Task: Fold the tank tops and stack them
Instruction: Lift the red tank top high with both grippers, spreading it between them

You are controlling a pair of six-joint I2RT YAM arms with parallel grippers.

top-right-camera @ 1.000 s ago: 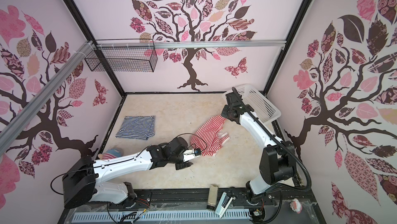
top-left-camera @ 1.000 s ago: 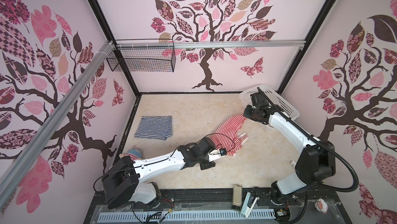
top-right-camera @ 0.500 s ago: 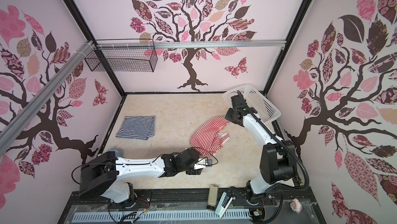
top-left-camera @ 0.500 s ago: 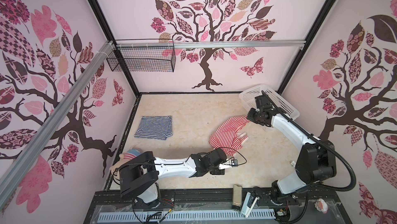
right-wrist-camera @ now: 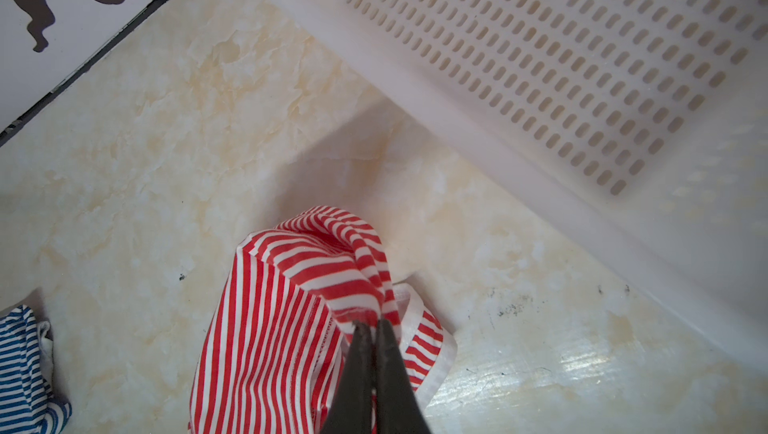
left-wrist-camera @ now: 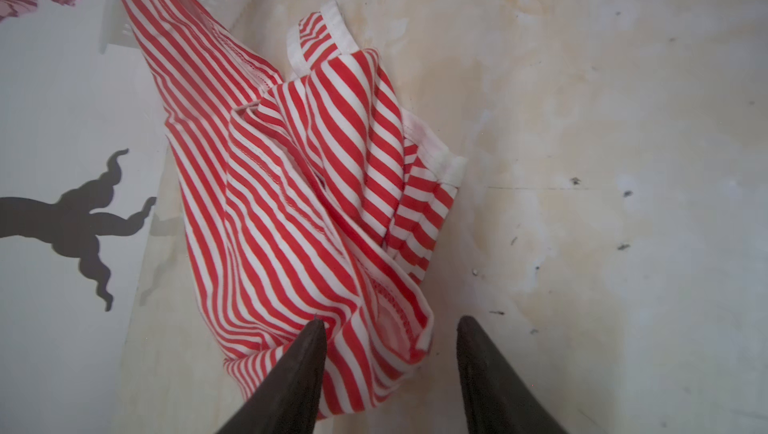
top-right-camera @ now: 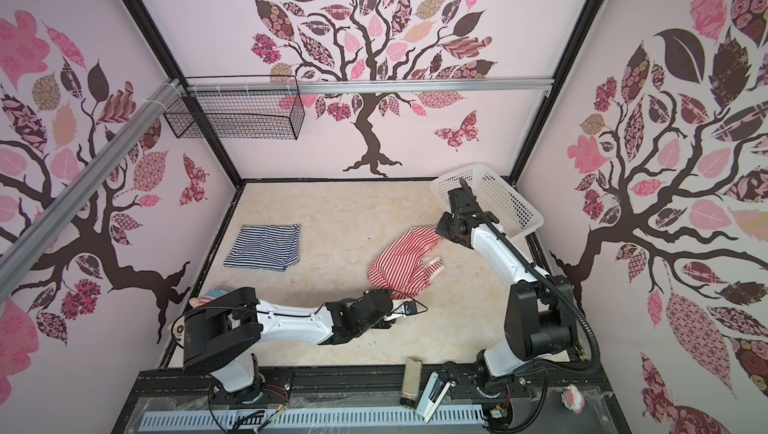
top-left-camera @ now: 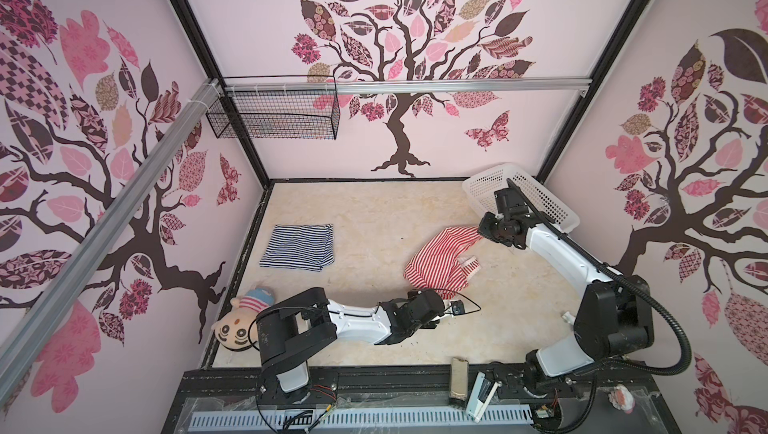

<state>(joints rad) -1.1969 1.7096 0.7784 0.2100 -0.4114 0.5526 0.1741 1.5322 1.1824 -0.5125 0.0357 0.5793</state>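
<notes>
My right fingers (right-wrist-camera: 357, 373) are pressed together on a bunched corner of the red top (right-wrist-camera: 270, 328). The cloth comes out of the tips in a small knot of folds. My left fingers (left-wrist-camera: 291, 378) stand apart. The other end of the red top (left-wrist-camera: 291, 186) lies between them, and one tip touches the cloth, but nothing is clamped there.

The red top has thin red and white stripes, with a whitish band along the straps and a stitched hem. It is crumpled, not folded. In both top views it runs slanted from the right fingers down to the bench (top-left-camera: 374, 219), and its wide end (top-left-camera: 436, 261) (top-right-camera: 399, 263) is spread just in front of the left arm. Two strap loops with whitish trim lie on the bench at its side, towards the right arm.

The navy top (top-left-camera: 298, 247) (top-right-camera: 264, 247) has thin navy and white stripes. It is folded into a flat, nearly square packet and lies on the left part of the bench, well apart from the red top.

The basket (top-left-camera: 540, 199) stands tilted in the far right corner, just behind the right fingers. The doll (top-left-camera: 239, 326) lies at the near left edge, beside the base of the left arm.
</notes>
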